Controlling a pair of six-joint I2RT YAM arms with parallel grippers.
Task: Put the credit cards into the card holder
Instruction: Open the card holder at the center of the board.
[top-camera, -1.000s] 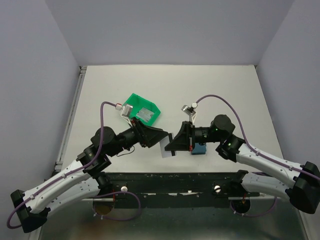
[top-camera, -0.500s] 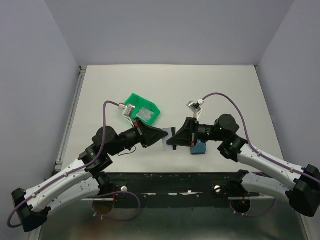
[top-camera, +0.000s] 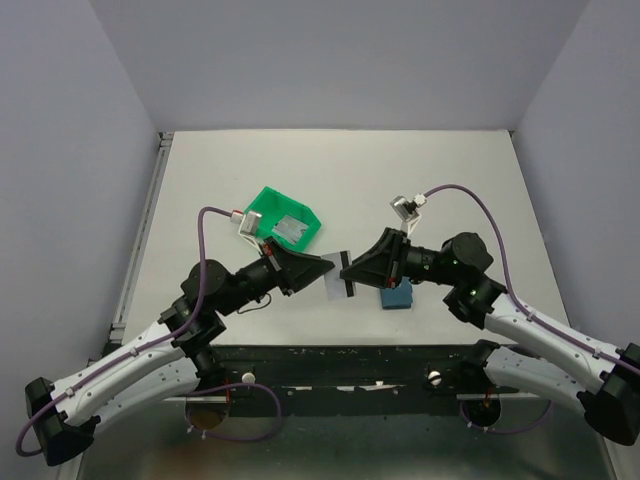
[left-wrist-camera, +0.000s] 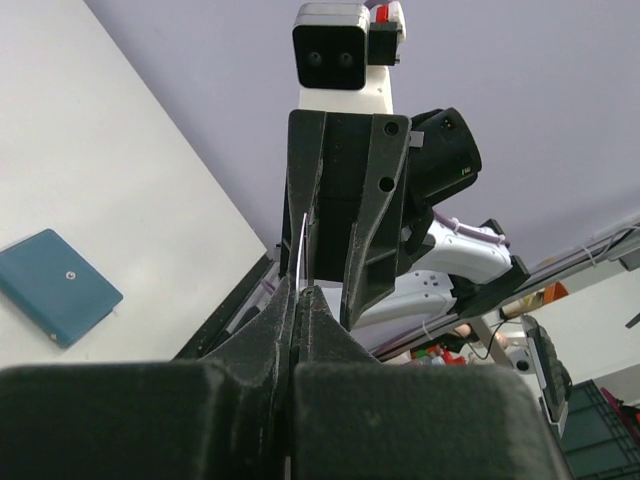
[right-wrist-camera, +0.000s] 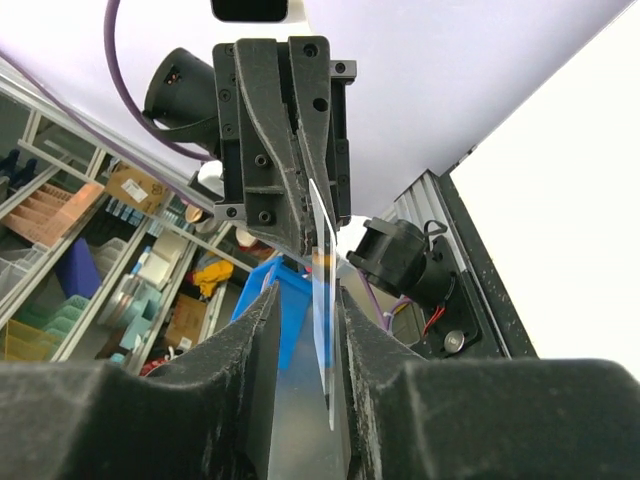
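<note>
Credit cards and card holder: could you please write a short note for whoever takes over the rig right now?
Left end effector: shut on one credit card, held on edge in mid-air.
Right end effector: open, fingers either side of that card, not gripping.
Card holder: shut, flat on the table near the right arm.
Second card: in the green bin.
Done: one card lifted.
Left: open the holder, insert both cards.

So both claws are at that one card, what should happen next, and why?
Probably the right gripper should close on the credit card: its jaws stand apart around it, while the left gripper is shut on the card's other end, so the left alone holds it.
</note>
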